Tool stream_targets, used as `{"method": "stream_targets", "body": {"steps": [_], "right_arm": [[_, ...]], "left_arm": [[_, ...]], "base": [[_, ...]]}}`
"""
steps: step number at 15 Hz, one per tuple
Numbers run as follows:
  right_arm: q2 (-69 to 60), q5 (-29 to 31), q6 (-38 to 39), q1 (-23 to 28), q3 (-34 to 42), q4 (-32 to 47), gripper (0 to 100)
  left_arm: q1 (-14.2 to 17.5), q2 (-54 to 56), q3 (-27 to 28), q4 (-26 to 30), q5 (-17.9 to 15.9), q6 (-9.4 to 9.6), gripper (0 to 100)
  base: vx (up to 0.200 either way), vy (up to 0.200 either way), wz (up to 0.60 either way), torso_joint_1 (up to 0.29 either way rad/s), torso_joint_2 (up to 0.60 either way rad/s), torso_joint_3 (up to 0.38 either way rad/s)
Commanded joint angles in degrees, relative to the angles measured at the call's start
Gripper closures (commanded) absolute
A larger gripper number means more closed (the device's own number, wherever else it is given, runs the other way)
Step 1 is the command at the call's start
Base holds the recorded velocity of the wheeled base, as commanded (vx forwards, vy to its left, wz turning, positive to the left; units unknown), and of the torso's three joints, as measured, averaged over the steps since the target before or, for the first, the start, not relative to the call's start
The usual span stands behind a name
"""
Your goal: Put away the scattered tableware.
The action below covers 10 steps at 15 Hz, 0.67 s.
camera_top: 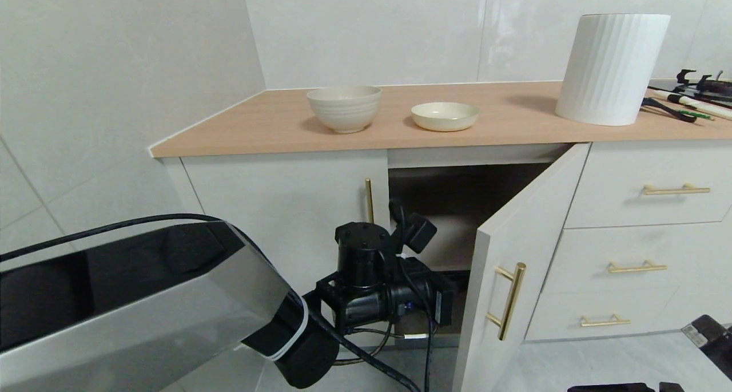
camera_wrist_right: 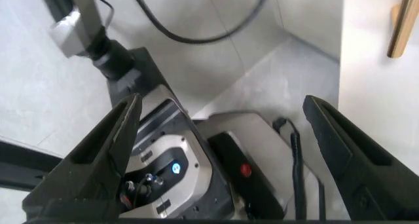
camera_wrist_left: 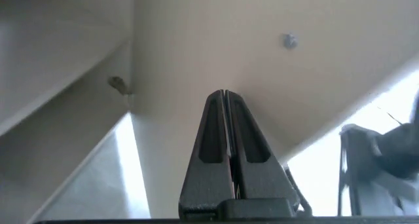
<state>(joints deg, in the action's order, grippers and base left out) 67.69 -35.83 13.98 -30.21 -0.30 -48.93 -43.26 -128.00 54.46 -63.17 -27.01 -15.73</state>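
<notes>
Jaws, left gripper (camera_wrist_left: 224,94): pressed flat together, nothing between them, pointed at the pale inner panels of the cabinet. Jaws, right gripper (camera_wrist_right: 222,116): spread wide, nothing between them, held over grey floor just beside the open cabinet door (camera_top: 520,249). Left arm (camera_top: 372,277): lower centre of the head view, its black wrist in front of the dark cabinet opening (camera_top: 457,209). Item 1, deep ribbed bowl (camera_top: 345,107), cream: upright on the wooden countertop (camera_top: 514,114), upper centre-left of the frame, above the closed left-hand door (camera_top: 286,209). Item 2, shallow dish (camera_top: 445,115), cream: upright on the same countertop, near the bowl on its right but apart from it, directly above the opening. Both pieces sit well apart from either pair of jaws (higher in the frame than the left wrist, untouched). Item 3, tall white ribbed container (camera_top: 612,66): upper right of the countertop. Item 4, dark-handled utensils (camera_top: 686,103): far right edge, lying beside the container (individual pieces too small to tell). Fittings: the door swung outward with a brass bar handle (camera_top: 509,307); three drawers (camera_top: 646,191) with brass pulls at right.
</notes>
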Motion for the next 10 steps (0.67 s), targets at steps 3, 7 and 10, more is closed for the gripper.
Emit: {"method": "stream_targets", "body": {"steps": [3, 7, 10], "right_arm": [[-2.9, -0.1, 0.0, 0.1, 0.3, 0.2, 0], [-3.1, -0.1, 0.1, 0.1, 0.3, 1.5, 0], [-5.0, -0.1, 0.1, 0.1, 0.1, 3.6, 0]], "left_arm": [[-1.1, -0.4, 0.8, 0.1, 0.2, -0.01, 100], [-1.8, -0.2, 2.1, 0.3, 0.4, -0.80, 100], [-2.4, -0.6, 2.9, 0.5, 0.3, -0.80, 100]], "base": [[0.000, 0.000, 0.00, 0.000, 0.00, 0.000], [-0.100, 0.000, 0.00, 0.002, 0.00, -0.002], [0.000, 0.000, 0.00, 0.000, 0.00, 0.000]]}}
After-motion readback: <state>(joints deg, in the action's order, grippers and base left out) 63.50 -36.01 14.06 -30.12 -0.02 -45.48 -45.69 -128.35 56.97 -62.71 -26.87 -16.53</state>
